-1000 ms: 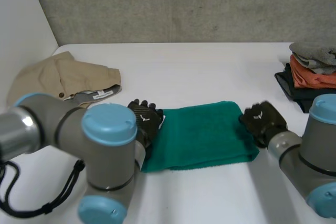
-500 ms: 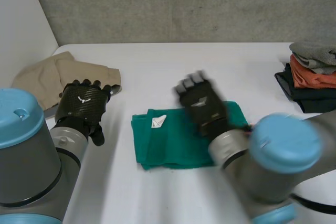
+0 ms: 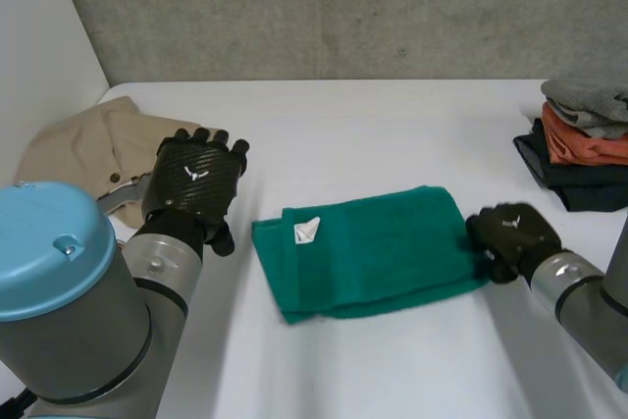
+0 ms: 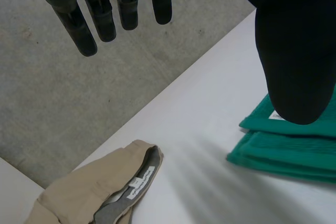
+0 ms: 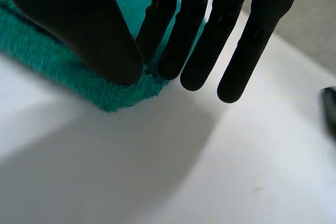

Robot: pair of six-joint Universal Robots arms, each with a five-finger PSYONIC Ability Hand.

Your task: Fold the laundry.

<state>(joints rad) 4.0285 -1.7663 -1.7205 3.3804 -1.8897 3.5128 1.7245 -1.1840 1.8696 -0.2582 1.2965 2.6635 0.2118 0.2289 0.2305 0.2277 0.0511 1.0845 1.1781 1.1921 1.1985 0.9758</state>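
White table [image 3: 392, 125] bears a folded, fluffy green towel [image 3: 373, 247].

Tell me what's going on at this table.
A two-armed robot is folding laundry. A green towel lies folded on the white table, its label showing. The right hand is at the towel's right edge. The left hand is open and holds nothing, hovering between the towel and a beige garment. A stack of folded clothes sits at the table's right edge.
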